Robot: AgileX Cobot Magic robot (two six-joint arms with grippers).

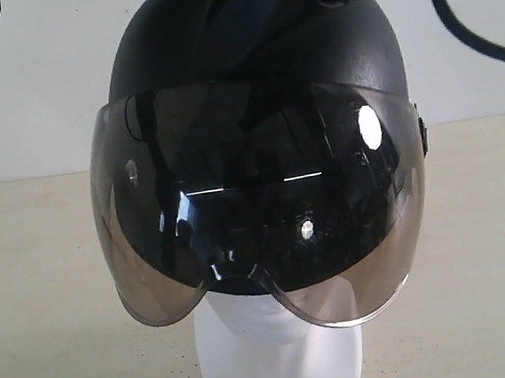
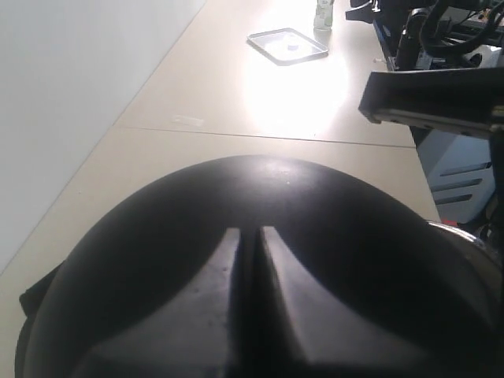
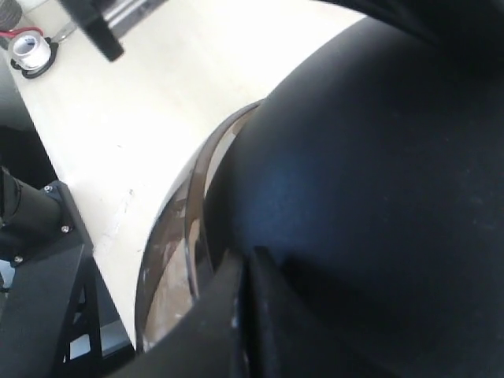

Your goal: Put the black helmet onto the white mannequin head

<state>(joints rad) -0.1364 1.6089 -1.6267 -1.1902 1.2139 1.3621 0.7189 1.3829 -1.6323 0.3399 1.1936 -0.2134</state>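
Observation:
The black helmet [image 1: 247,62] sits over the white mannequin head [image 1: 275,351]. Its smoky visor [image 1: 266,224] hangs down over the face, so only the chin and the blocky neck base show. In the left wrist view the left gripper [image 2: 250,230] lies against the helmet's crown [image 2: 260,205], its fingers drawn together with nothing between them. The right gripper [image 3: 248,256] presses on the shell [image 3: 378,173] close to the visor's rim [image 3: 197,197], jaws shut and empty. Dark arm parts show over the top of the helmet in the exterior view.
The beige table [image 1: 48,313] runs along a white wall. A metal tray [image 2: 287,45] and a small bottle [image 2: 324,14] stand far off on it. A tape roll [image 3: 30,49] lies near the table edge. Black cables [image 1: 471,27] hang behind, and equipment racks [image 2: 457,157] stand beside the table.

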